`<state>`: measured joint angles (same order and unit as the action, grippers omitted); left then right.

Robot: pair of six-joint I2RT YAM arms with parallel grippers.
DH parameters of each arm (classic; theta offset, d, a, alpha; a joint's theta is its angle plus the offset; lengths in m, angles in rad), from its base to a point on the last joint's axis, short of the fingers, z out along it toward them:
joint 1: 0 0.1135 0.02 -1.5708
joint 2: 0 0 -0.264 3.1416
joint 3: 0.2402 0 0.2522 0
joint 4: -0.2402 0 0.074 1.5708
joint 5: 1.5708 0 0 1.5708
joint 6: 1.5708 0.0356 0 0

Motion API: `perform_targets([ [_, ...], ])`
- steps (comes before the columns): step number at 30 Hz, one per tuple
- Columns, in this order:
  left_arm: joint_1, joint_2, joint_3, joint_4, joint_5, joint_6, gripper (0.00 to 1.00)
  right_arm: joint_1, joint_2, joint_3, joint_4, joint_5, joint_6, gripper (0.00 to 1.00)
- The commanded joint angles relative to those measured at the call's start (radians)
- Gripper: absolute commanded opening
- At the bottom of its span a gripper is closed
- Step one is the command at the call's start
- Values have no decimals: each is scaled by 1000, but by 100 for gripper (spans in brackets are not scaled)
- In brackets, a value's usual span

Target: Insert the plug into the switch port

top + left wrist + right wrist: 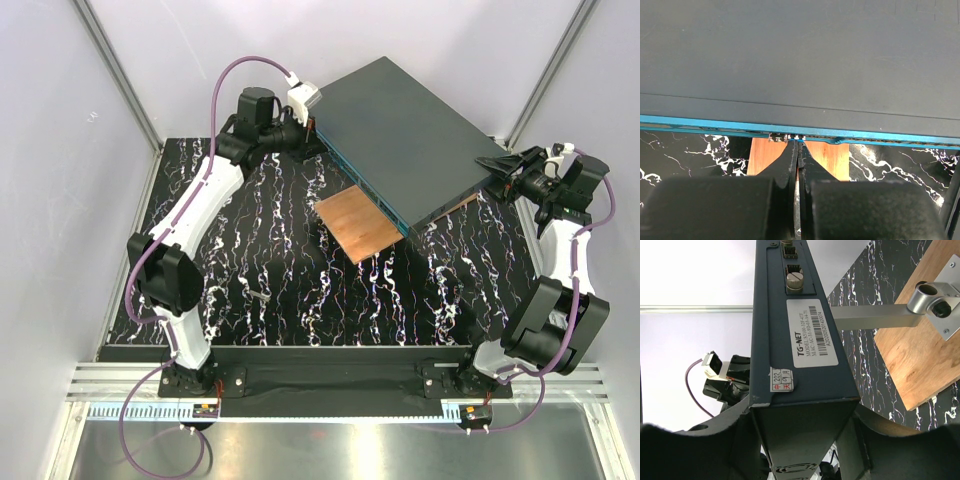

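Black, white-veined table [270,300] inside pale walls [50,150]; the dark-grey box [410,130] runs far-left to near-right; its teal switch port face [360,185] looks near-left; left gripper [798,145] is pressed together, tips against that face; right gripper [495,168] clamps the box's near-right end.

One switch box [410,125], two wooden boards [357,223], two arms [205,200] [563,250].

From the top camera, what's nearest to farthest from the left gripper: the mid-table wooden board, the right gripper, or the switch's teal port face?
1. Teal port face, right at the tips of the left gripper.
2. Wooden board, mid-table.
3. Right gripper, at the far corner of the switch.
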<state>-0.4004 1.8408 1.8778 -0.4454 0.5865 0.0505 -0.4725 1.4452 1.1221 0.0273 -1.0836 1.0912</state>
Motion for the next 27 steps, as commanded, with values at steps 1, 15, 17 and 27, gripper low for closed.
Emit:
perform_targets([
  [1, -18, 20, -9, 116, -28, -1, 0, 49, 24, 45, 34, 45, -77, 0],
  [15, -29, 67, -66, 316, -25, -153, 0, 49, 34, 42, 36, 39, -76, 0],
  [17, -29, 74, -65, 335, -11, -173, 0, 49, 35, 44, 36, 37, -76, 0],
  [27, 145, -173, -206, 183, 225, -141, 10, 46, 40, 117, -90, 33, -165, 14],
])
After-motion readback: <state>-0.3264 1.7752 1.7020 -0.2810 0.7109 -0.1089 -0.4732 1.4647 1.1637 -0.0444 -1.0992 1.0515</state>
